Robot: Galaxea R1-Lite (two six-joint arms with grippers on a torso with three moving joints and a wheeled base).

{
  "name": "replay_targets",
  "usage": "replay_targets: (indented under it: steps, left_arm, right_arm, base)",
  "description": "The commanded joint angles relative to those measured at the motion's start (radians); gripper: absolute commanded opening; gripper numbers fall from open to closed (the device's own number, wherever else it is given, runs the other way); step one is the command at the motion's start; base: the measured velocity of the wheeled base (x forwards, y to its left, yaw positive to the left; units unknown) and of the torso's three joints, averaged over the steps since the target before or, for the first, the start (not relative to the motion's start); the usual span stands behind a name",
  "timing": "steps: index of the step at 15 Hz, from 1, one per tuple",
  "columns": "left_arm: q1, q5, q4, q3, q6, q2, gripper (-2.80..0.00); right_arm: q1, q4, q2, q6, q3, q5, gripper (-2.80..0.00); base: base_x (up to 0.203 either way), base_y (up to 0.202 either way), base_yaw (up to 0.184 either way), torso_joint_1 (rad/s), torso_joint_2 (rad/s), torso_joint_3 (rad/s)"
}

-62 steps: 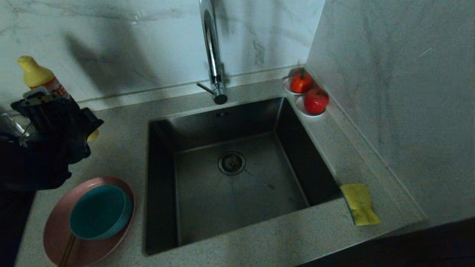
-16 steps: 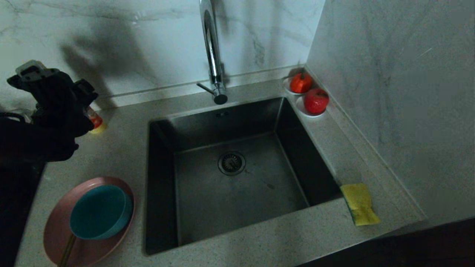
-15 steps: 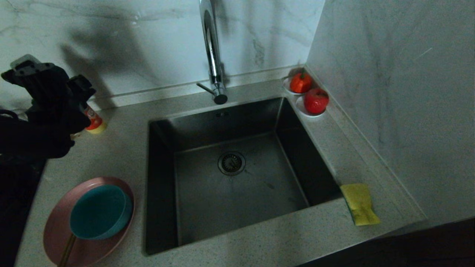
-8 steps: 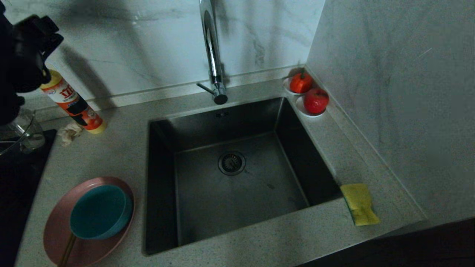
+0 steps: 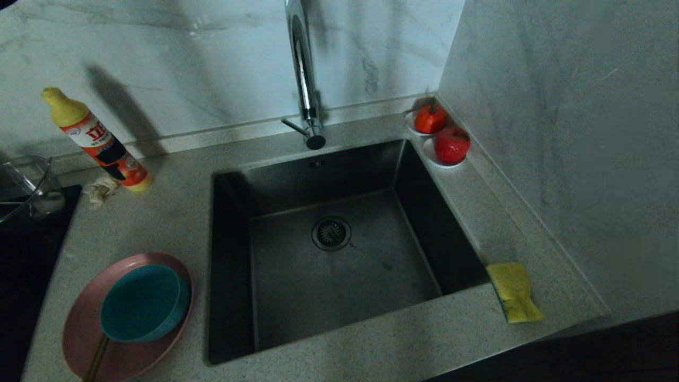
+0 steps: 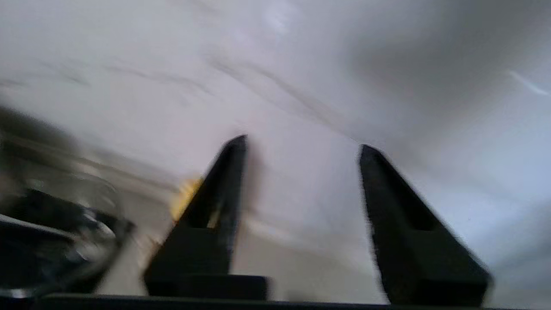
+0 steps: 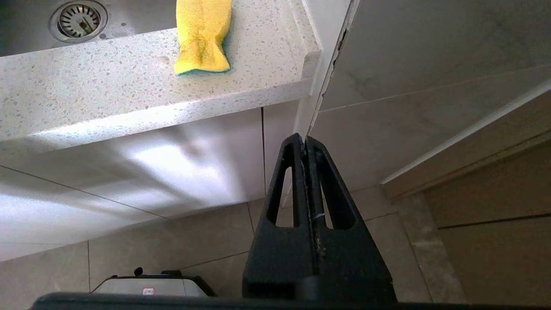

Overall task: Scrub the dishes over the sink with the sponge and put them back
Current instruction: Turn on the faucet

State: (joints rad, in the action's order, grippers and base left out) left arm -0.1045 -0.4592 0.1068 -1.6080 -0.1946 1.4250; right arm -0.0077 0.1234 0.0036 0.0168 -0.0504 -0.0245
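Pink plate [image 5: 127, 355] on the tabletop [image 5: 175, 223] left of the sink [image 5: 329, 249], teal bowl [image 5: 143, 302] sitting inside it, chopsticks [image 5: 96, 359] slanting out from under the bowl's near edge across the plate. Yellow sponge [image 5: 513, 291] on the tabletop at the sink's front right corner, just beside the basin edge, green layer face down.

Judged by look: plate and bowl stiff, light, matte, likely plastic or melamine, so not very fragile but slick once wet; best taken by the rim, bowl lifted off first. Chopsticks thin and prone to rolling; best pinched near the middle, both together. Sponge soft, light, already pinched in at the waist; grips anywhere across its narrow width, gives under pressure.

Left tool [image 6: 301, 146] off the head view, seen only from its own wrist camera: fingers apart, nothing between them, pointing toward the marble wall with a glass container [image 6: 64, 224] at the edge. Right tool [image 7: 304, 144] parked in front of the tabletop edge, above its height, fingers pressed together, empty.

Hard to read: chopsticks cut off by the head view's lower edge, so their length and count are not certain; left wrist picture smeared, the yellow patch beside one finger perhaps the detergent bottle [image 5: 95, 140]. Plate's near rim also cut off. Crumpled scrap [image 5: 101, 190] by the bottle unclear.
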Motion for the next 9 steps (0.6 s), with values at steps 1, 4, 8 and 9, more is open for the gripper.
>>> replay_targets:
  steps: [1,4,8,9]
  left_arm:
    - [-0.113,0.066,-0.231,-0.014,-0.002,-0.134,-2.8]
    - [-0.238,0.159,-0.472,-0.021,-0.017,-0.15,-2.8]
    - [-0.243,0.398,-0.565,-0.031,-0.077,-0.058,-2.8]
    - [-0.242,0.431,-0.562,-0.032,-0.089,-0.024,-2.8]
  right_arm:
    - [0.0,0.001,-0.001,0.0,0.0,0.0,-2.8]
    - [0.0,0.001,-0.001,0.0,0.0,0.0,-2.8]
    - [0.0,0.001,-0.001,0.0,0.0,0.0,-2.8]
    - [0.0,0.001,-0.001,0.0,0.0,0.0,-2.8]
  base:
    - [0.0,0.0,0.0,0.0,0.0,0.0]
    - [0.0,0.0,0.0,0.0,0.0,0.0]
    - [0.0,0.0,0.0,0.0,0.0,0.0]
    - [0.0,0.0,0.0,0.0,0.0,0.0]
